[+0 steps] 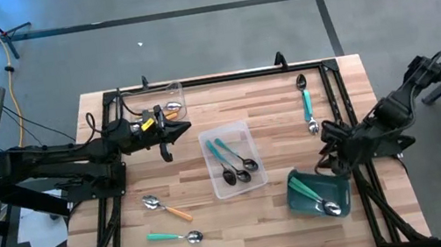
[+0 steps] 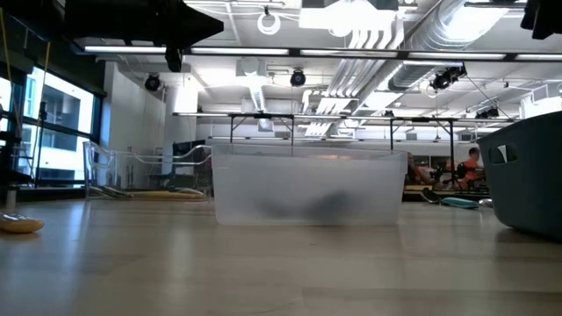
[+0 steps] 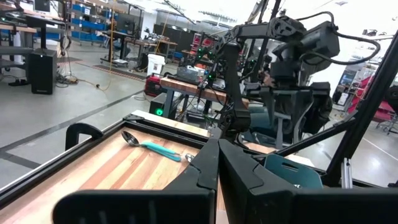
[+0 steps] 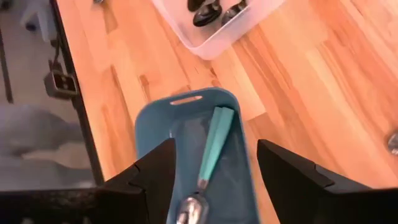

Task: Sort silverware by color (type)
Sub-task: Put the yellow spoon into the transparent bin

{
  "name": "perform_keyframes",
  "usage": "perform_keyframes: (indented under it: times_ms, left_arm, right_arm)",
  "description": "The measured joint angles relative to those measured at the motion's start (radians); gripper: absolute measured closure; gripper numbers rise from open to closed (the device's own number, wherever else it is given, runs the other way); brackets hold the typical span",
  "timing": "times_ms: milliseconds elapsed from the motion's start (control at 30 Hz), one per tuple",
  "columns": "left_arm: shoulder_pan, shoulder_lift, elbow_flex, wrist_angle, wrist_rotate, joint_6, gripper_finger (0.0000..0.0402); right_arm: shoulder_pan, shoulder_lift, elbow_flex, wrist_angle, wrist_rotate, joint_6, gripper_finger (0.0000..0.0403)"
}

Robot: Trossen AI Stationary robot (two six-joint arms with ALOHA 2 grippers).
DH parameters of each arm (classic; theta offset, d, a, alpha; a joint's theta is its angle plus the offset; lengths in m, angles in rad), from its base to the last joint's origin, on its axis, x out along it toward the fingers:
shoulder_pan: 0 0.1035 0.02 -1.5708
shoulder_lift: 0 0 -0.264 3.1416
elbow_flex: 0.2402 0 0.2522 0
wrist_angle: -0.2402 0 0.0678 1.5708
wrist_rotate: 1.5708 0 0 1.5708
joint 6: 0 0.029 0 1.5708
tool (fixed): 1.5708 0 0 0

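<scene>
- The right gripper (image 4: 211,171) hangs over the teal bin (image 1: 304,201) at the desk's (image 1: 270,98) right front, its fingers (image 4: 152,177) half open and released, grasping nothing.
- Two green spoons lie in the bin, straight below the gap between those fingers, clear of both.
- The left gripper (image 1: 163,141) is raised near the clear tray (image 1: 172,96) at the desk's back left; its fingers (image 3: 205,174) are clenched together, empty.
- An orange spoon (image 1: 170,108) lies in that tray, just beside the left fingers.
- Three blue spoons (image 1: 228,159) lie in the middle tray (image 1: 244,130), between the two arms.
- Loose on the desk: two blue spoons (image 1: 307,103) at the back right, an orange-handled spoon (image 1: 167,207) and a green one (image 1: 174,236) at the front left, all well apart from either gripper.
</scene>
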Motion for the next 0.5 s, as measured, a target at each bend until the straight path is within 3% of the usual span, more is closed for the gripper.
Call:
perform_keyframes:
  times_ms: [300,400,500]
  left_arm:
    - [0.000,0.000,0.000,0.000,0.000,0.000,0.0401]
    - [0.000,0.000,0.000,0.000,0.000,0.000,0.0401]
    - [0.000,0.000,0.000,0.000,0.000,0.000,0.0401]
  right_arm:
    - [0.000,0.016,-0.027,0.042,-0.025,-0.060,0.0203]
    - [0.000,0.015,-0.028,0.061,-0.028,-0.087,0.0244]
    - [0.000,0.015,-0.028,0.067,-0.041,-0.105,0.0320]
